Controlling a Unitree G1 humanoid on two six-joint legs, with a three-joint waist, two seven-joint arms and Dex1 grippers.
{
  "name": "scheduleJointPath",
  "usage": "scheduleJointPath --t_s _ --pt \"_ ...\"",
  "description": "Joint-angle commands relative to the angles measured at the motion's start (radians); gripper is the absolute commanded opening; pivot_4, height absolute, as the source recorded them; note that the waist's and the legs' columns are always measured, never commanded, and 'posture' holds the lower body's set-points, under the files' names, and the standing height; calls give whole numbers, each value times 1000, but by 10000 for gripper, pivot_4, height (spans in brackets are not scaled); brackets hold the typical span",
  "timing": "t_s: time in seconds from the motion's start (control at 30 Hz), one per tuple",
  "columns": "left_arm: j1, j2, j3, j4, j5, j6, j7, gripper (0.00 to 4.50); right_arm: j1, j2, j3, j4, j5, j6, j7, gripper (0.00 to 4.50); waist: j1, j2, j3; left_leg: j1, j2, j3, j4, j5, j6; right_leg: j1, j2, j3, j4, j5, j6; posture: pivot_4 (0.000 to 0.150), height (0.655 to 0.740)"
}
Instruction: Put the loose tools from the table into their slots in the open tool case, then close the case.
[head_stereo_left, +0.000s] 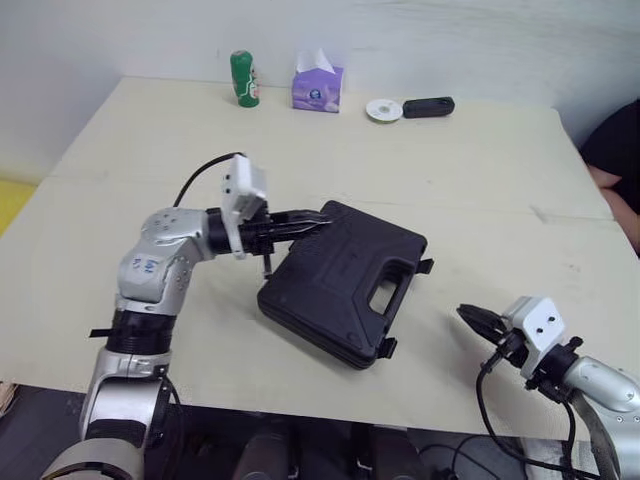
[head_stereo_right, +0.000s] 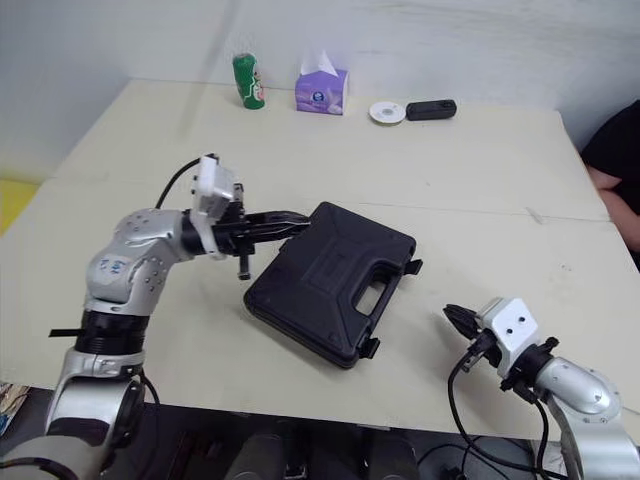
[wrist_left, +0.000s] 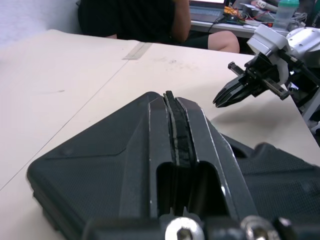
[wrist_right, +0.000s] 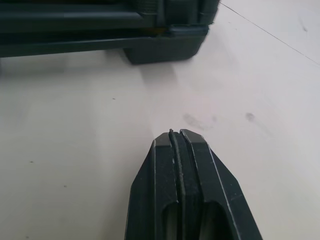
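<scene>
**Asker:** Where was the case at that point?

**Me:** The tool case (head_stereo_left: 345, 285) lay flat on the table (head_stereo_left: 470, 170) in front of me. Its lid was down on its base, it sat at an angle, and its handle (head_stereo_left: 385, 290) faced my right side. My left gripper (head_stereo_left: 322, 219) was over the lid's far corner, its two fingers pressed together with nothing between them. I could not tell whether they bore on the lid or hung just above it.

**Asker:** And the other one?

**Me:** My right gripper (head_stereo_left: 475, 318) was low over the table, near the handle edge but apart from the case. Its fingers were likewise pressed together and empty.

**Asker:** So what worried you?

**Me:** The latches (head_stereo_left: 424, 266). Both stuck out from the handle edge, and I judged they weren't snapped home, though I couldn't be sure. Had I counted the job done, the lid could have sprung open the moment the case was lifted.

**Asker:** Anything else?

**Me:** Pushing on one corner. I judged the case likely to slide or pivot on the smooth table rather than take the press, and its near corner sat not far from the table's front edge. A sideways shove from my left could have walked it off. Thin fingertips also slip off a small latch easily, so a miss from my right could have knocked the case round instead. And a tool standing proud of its slot would have kept the lid from seating. With the lid down, I couldn't see inside.

**Asker:** The things at the far side?

**Me:** The green can (head_stereo_left: 244, 78) and the tissue box (head_stereo_left: 318, 84) were well apart from my arms, so I saw no risk there.
</scene>
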Motion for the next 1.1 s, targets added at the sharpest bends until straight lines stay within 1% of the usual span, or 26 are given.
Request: scheduleJointPath --t_s 0.03,0.17,0.23,0.27,0.4,0.53,0.63,0.7,0.77,0.93,1.1 --pt "-108 -30 -103 4 58 77 40 261 -42 11 -27 -13 32 4 -33 0 1 0 0 -1 0 0 1 0 0 0 2 0 0 0 0 1500 7400" --pt "-169 -83 -179 84 115 33 37 261 -80 19 -3 3 25 11 -52 0 -2 1 0 0 1 0 0 0 0 0 3 1 -1 0 0 1500 7400" --pt "-201 -126 -242 182 197 -54 51 261 -108 35 14 9 22 18 -73 0 0 1 0 0 1 0 0 1 -1 0 3 1 -1 0 0 1500 7400" --pt "-216 -152 -256 228 219 -69 63 261 -120 40 22 8 20 25 -82 0 0 1 0 0 1 0 0 1 -1 0 3 1 -1 0 0 1500 7400" --pt "-267 -243 -256 382 259 -124 98 261 -159 51 49 25 8 34 -101 0 1 1 0 -2 1 0 1 2 0 -1 2 1 -1 0 0 1500 7400" --pt "-283 -304 -260 494 289 -156 112 261 -170 54 72 23 1 42 -113 0 1 1 1 -3 1 0 0 2 0 -2 2 0 -2 0 0 1500 7400" --pt "-284 -327 -276 573 341 -188 148 261 -168 58 86 23 -6 39 -120 0 0 1 1 -3 1 0 1 3 0 -2 2 0 -2 0 0 1500 7400" --pt "-278 -342 -273 607 352 -173 152 261 -169 64 90 18 -7 42 -128 0 0 1 1 -3 1 0 1 3 0 -2 1 0 -1 0 0 1500 7400" --pt "-261 -343 -297 618 371 -156 130 261 -170 67 95 13 -8 45 -134 0 0 2 1 -3 1 0 1 3 0 -1 0 0 -1 0 1 1500 7400" --pt "-198 -358 -355 674 441 -138 149 261 -184 79 123 15 -17 46 -151 0 1 2 -2 -1 1 -1 1 2 0 0 -1 0 -1 0 0 1500 7400" --pt "-172 -372 -359 721 471 -155 160 261 -208 79 149 40 -21 63 -149 0 2 1 -15 1 1 -2 1 1 0 3 -3 0 -4 0 0 1500 7400"
